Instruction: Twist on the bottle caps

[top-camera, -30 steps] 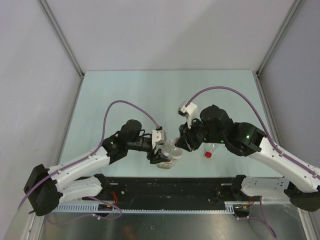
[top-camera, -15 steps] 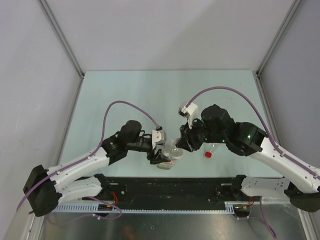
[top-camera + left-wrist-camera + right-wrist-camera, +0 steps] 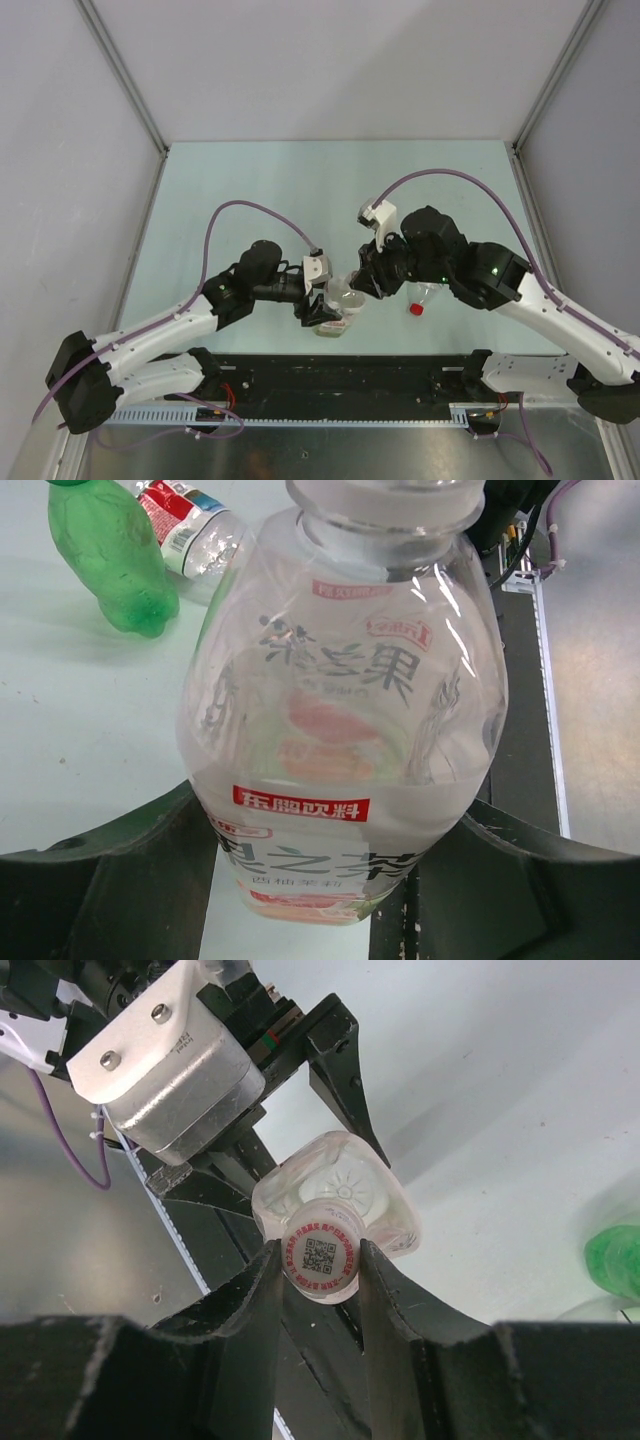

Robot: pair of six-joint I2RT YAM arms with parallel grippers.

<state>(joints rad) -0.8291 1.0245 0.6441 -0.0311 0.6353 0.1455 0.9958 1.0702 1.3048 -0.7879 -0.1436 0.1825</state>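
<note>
My left gripper (image 3: 328, 312) (image 3: 335, 880) is shut on the wide clear bottle (image 3: 340, 710) with the white-red label and holds it upright at the table's near edge (image 3: 338, 300). My right gripper (image 3: 360, 286) (image 3: 320, 1272) is shut on the white cap (image 3: 322, 1255), which sits on the neck of that bottle (image 3: 375, 1200). The small green bottle (image 3: 105, 555) and the slim clear bottle (image 3: 190, 525) with the red-white label lie on the table behind. In the top view the slim bottle (image 3: 428, 295) lies under my right arm with a red cap (image 3: 416, 309) at its end.
The black rail (image 3: 400, 375) at the table's near edge runs just below the held bottle. The green bottle also shows at the right edge of the right wrist view (image 3: 615, 1260). Grey walls enclose the pale green table (image 3: 300, 190).
My right wrist has turned slightly while shut on the white cap. The left arm and the bottle have stayed in place.
</note>
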